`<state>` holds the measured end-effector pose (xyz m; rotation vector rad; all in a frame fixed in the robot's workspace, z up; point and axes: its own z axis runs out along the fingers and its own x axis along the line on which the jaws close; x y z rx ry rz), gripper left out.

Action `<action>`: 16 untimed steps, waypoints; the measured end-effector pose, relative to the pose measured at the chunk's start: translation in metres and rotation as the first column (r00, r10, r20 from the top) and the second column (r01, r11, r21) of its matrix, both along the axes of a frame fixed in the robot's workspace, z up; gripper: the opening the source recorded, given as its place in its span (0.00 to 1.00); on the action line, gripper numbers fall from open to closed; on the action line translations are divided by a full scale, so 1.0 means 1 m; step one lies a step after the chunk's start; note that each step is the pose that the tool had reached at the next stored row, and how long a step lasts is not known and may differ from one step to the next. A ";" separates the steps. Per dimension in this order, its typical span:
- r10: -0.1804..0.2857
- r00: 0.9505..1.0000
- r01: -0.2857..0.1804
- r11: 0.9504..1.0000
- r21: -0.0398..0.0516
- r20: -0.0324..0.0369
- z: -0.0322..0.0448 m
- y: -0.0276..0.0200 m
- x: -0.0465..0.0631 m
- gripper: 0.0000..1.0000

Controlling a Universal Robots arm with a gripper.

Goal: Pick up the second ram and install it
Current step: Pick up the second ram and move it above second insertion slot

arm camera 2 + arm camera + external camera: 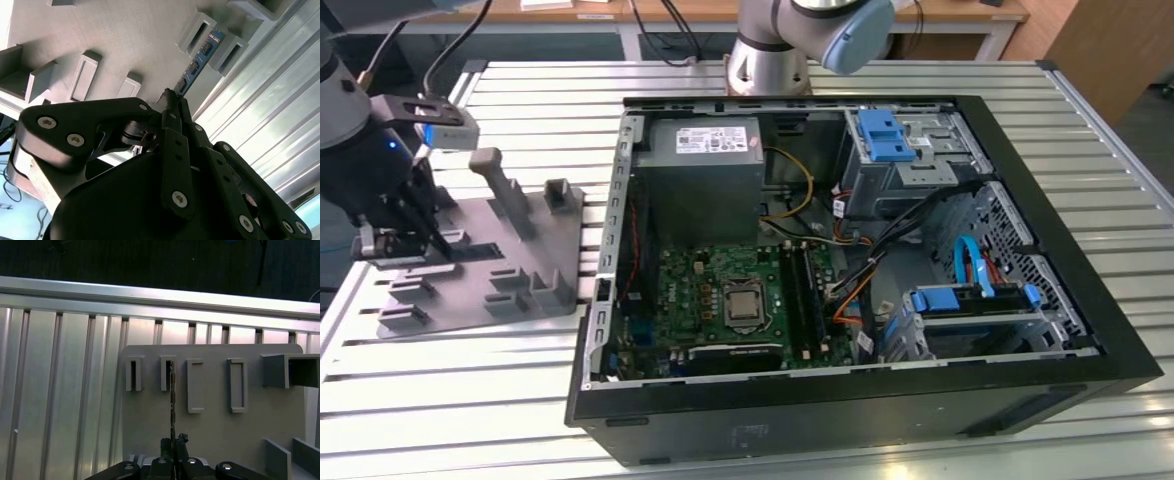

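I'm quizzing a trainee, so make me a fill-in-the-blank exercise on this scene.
1. The gripper is shut on the middle of the ____.
2. Beneath it is the ____ tray.
3. The tray lies at the exterior view's ____ of the computer case.
Missing: memory stick; grey; left.

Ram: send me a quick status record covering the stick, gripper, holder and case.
ram: blue stick, held above the gray holder
gripper: shut on the ram's middle, seen in both wrist views
holder position: on the table, to the exterior view's left of the case
case: open, motherboard exposed
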<state>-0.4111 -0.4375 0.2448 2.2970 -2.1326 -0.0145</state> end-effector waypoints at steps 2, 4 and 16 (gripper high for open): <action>0.000 1.000 0.000 1.000 0.000 0.000 0.0021 0.0000 0.000 0.14; 0.000 1.000 0.000 1.000 0.000 0.000 0.0042 0.0000 0.000 0.14; 0.000 1.000 0.000 1.000 0.000 0.000 0.0206 0.0000 0.000 0.14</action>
